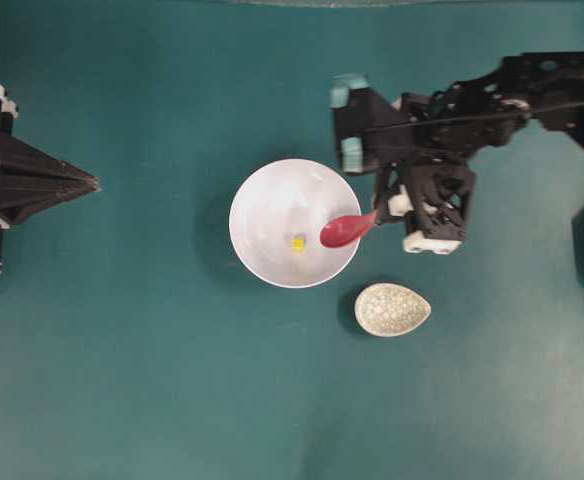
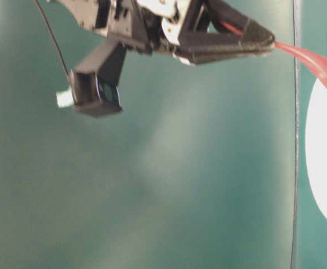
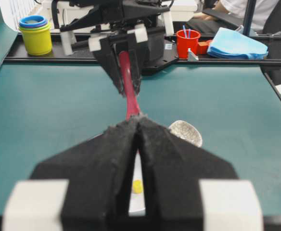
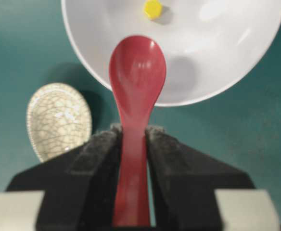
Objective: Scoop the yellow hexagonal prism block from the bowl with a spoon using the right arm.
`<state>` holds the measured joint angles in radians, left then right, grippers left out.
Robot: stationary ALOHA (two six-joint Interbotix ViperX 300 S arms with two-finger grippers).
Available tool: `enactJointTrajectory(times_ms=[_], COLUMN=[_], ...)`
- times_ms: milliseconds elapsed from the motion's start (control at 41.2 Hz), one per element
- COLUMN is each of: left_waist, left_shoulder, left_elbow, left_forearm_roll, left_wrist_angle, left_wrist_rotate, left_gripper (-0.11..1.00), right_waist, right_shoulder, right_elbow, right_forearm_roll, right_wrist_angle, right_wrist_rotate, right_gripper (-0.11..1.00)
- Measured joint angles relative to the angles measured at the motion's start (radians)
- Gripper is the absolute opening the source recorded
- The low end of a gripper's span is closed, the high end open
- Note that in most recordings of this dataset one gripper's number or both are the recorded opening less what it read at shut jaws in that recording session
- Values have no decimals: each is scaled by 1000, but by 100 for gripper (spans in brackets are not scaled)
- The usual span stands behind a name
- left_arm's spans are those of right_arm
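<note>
Light falls evenly from above, bright but soft. From overhead, my bowl (image 1: 294,222) shows pale glare patches on its glossy inside and throws a faint shadow toward the lower left on the desk (image 1: 132,350). The table-level view is the poorest: everything is smeared, a hazy whitish streak runs through the middle of the frame, and the bowl at the right edge is blown out to flat white. In my right wrist view the spoon (image 4: 136,77) is sharp with soft highlights, while my right gripper (image 4: 133,139) at the bottom blurs. In the left wrist view the near black fingers (image 3: 111,168) are soft.
</note>
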<state>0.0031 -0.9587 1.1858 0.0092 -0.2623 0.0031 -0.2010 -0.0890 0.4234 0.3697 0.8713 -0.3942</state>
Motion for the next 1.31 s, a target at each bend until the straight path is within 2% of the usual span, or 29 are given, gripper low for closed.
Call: enactJointTrajectory(times_ms=[170,824,1309], left_waist=[-2,0,0], left_shoulder=[-2,0,-2], left_elbow=[0,0,0], left_forearm_roll=[0,0,2], left_wrist_angle=[2,2,2], left_wrist_rotate=[0,0,0], left_gripper=[3,3,3], right_waist=[0,2,43], right_shoulder=[48,141,207], right_elbow=[-55,-86,-138], right_forearm_roll=[-28,-31,-31], right_wrist_angle=[44,52,35], right_wrist_rotate=[5,0,-5], right_gripper=[24,24,24])
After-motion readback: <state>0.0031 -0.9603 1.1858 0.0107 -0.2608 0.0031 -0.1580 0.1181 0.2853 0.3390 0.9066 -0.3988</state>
